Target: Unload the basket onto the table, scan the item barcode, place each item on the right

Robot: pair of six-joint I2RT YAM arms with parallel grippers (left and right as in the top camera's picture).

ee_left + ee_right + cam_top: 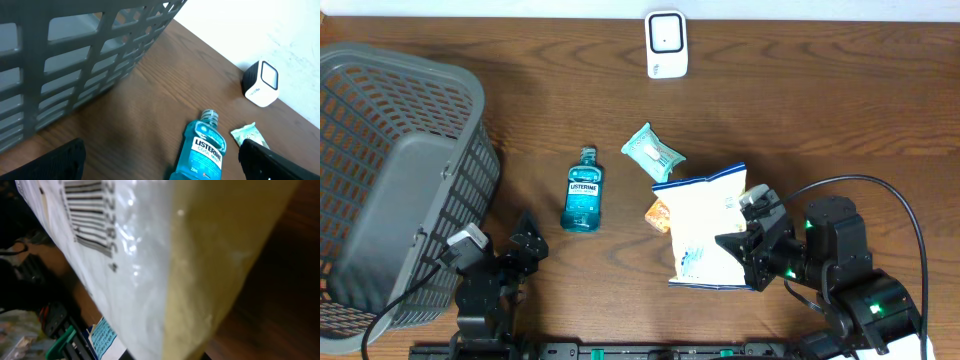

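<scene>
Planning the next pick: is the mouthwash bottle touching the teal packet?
Apart. The overhead view shows a strip of bare table between the bottle and the packet; the left wrist view shows the same gap.

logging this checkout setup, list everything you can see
table: 1, brown wood, under everything
basket: 1, grey, left side
scanner: 1, white, far edge, centre
mouthwash: 1, blue, lying flat, centre-left
green packet: 1, pale green, centre, right of mouthwash
orange packet: 1, orange, partly hidden at bag's left edge
bag: 1, white and blue, in right gripper, barcode seen by right wrist camera
left gripper: 1, black, open, empty, near edge beside basket
right gripper: 1, black, shut on bag, near right
</scene>
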